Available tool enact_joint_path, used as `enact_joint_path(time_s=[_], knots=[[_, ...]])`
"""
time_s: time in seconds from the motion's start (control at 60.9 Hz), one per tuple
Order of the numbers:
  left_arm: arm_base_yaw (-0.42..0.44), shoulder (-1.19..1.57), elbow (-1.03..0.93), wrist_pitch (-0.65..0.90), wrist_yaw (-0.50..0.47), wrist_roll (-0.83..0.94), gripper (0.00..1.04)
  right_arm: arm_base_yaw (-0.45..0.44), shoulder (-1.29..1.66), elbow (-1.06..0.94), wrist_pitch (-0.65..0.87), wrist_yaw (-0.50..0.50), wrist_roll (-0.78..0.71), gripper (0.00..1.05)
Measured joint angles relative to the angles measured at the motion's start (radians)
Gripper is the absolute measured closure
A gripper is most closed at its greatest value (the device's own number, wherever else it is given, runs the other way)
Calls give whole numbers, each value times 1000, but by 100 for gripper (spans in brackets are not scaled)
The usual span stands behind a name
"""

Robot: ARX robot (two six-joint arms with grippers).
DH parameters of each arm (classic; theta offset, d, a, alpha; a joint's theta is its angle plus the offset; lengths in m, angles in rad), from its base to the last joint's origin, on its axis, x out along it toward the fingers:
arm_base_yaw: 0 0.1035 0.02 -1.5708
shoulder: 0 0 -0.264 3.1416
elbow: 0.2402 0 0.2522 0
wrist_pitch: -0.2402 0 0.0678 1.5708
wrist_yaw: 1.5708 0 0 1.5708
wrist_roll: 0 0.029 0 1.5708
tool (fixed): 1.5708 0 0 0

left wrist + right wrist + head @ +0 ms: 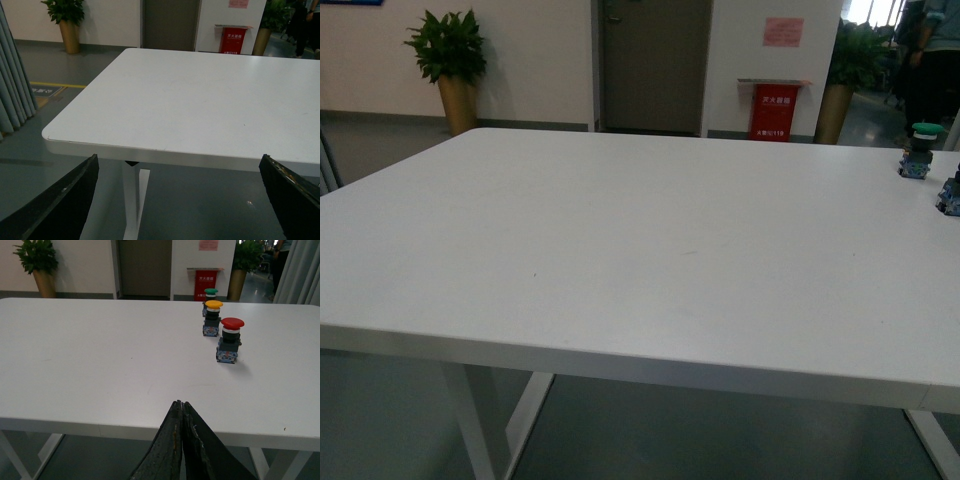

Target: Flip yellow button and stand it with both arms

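Presently, yellow button [213, 315] seen upright on bench [100, 355], between green button [211, 294] and red button [230, 337]. Left fingers [70, 200] spread; right fingers [181, 430] pressed together, both short of bench. Approach advised slow, neighbours avoided.

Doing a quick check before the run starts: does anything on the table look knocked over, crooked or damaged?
Nothing stands out. The yellow-capped push-button, the red-capped push-button and the green-capped push-button all stand upright in a row on the white table. No spill or damage shows.
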State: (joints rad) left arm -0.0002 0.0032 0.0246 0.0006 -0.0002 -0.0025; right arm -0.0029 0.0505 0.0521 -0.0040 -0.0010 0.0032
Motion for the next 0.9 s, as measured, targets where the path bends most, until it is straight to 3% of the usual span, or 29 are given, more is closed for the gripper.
enact_joint_path(time_s=[0.558,0.903], knots=[[0,0,0,0,0,0,6,0,-47,-42,1,0,-1,101],[0,0,0,0,0,0,6,0,-47,-42,1,0,-1,36]])
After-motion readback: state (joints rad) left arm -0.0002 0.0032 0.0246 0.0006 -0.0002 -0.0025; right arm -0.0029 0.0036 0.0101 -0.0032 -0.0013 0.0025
